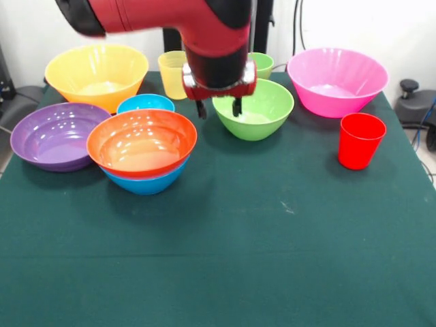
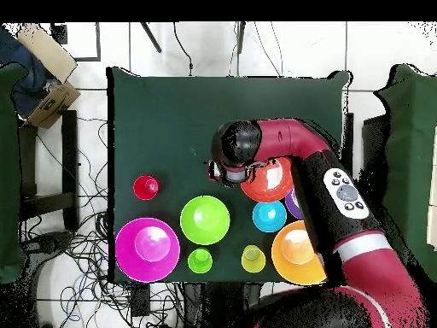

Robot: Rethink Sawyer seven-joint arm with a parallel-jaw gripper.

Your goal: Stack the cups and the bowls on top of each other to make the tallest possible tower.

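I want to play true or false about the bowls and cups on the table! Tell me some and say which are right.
1. The red-orange bowl sits inside a blue bowl. True.
2. The red cup stands inside the pink bowl. False: it stands alone on the green cloth.
3. The gripper is holding the red cup. False: it hangs open and empty by the green bowl.
4. The purple bowl is empty. True.

Red-black arm (image 1: 170, 20), grey button panel (image 2: 346, 190).
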